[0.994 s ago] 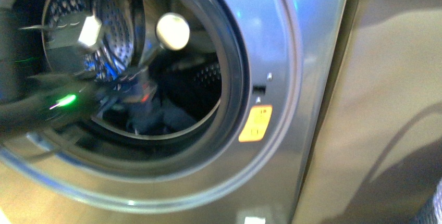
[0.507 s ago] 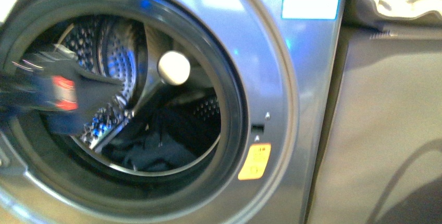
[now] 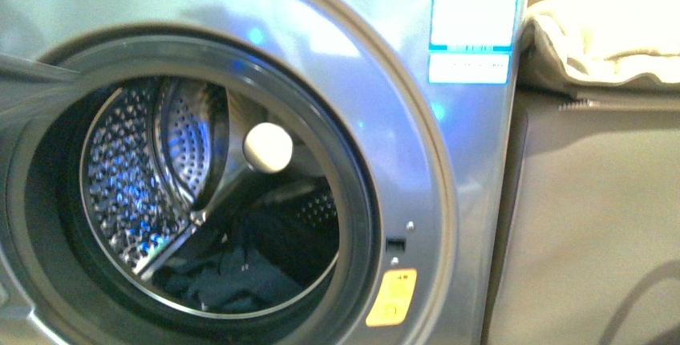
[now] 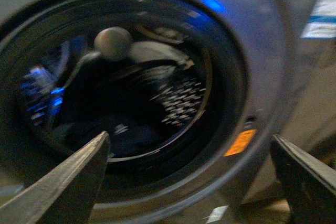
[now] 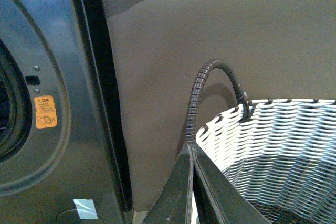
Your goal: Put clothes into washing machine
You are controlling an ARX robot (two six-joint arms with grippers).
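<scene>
The washing machine (image 3: 385,80) fills the front view, its round porthole open on the shiny perforated drum (image 3: 128,176). The dark navy clothes (image 3: 232,277) lie loose on the drum floor. Of my arms, only the left gripper's tip shows, at the left edge of the front view. In the blurred left wrist view my left gripper (image 4: 189,136) hangs open outside the porthole, nothing between its fingers (image 4: 79,182), and the clothes (image 4: 126,135) sit deep in the drum beyond. My right gripper (image 5: 190,148) is shut and empty, beside the machine's front (image 5: 63,129) and over the rim of a white woven basket (image 5: 273,145).
A grey-brown panel (image 3: 593,225) stands right of the machine, with beige cushion fabric (image 3: 609,40) on top. The basket's dark curved handle (image 5: 210,77) rises just past my right fingertips. An orange sticker (image 3: 391,298) and the energy label (image 3: 473,16) mark the machine's front.
My left arm, which was reaching in at the porthole, has drawn back to the left edge of the front view. The view has shifted upward. The clothes stay in the drum.
</scene>
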